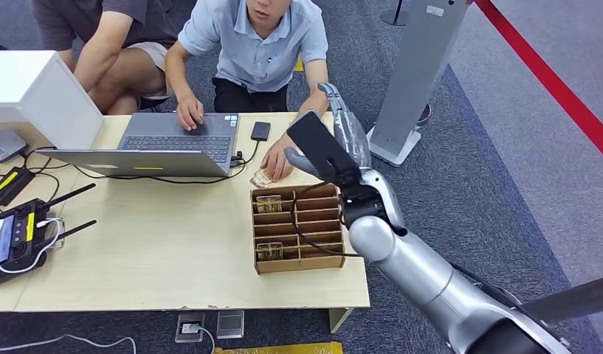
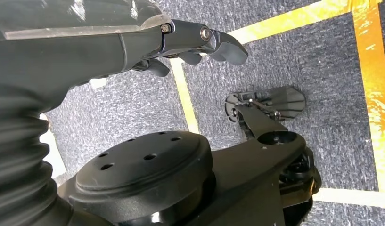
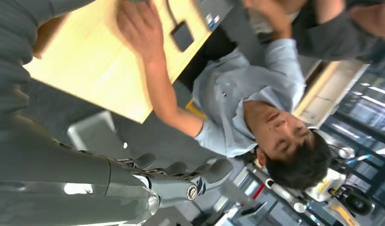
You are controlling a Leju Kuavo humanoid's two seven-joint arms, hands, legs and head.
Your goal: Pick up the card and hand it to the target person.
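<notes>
Head view: card [image 1: 263,178] under person's hand [image 1: 277,163]; right hand [image 1: 342,125] raised, empty, fingers apart; left hand [image 2: 200,44] open, empty.

I am reaching my right arm [image 1: 424,276] forward and up from the lower right, the silver forearm rising to a dark wrist. My right hand [image 1: 342,125] is lifted at the end of it, fingers stretched out and apart, holding nothing; in the right wrist view those fingers [image 3: 200,176] are lying nearly straight, only slightly curved. My left hand [image 2: 190,44] is hanging low above the floor, its dark fingers [image 2: 225,44] stretched out nearly straight, holding nothing, the thumb lying alongside them.
</notes>
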